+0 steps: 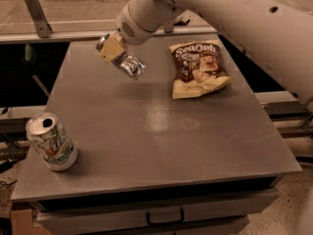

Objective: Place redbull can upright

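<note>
The redbull can (128,62), slim, silver and shiny, is held tilted in the air above the back left part of the grey table (161,126), its top end pointing up-left and its bottom end down-right. My gripper (113,48) hangs from the big white arm that reaches in from the upper right. It is shut on the can's upper half, with a tan finger pad (111,47) across the can.
A wider white-and-green soda can (51,141) stands upright near the table's front left corner. A brown-and-white snack bag (200,67) lies flat at the back right. A drawer handle (164,216) shows below the front edge. A metal rail runs behind the table.
</note>
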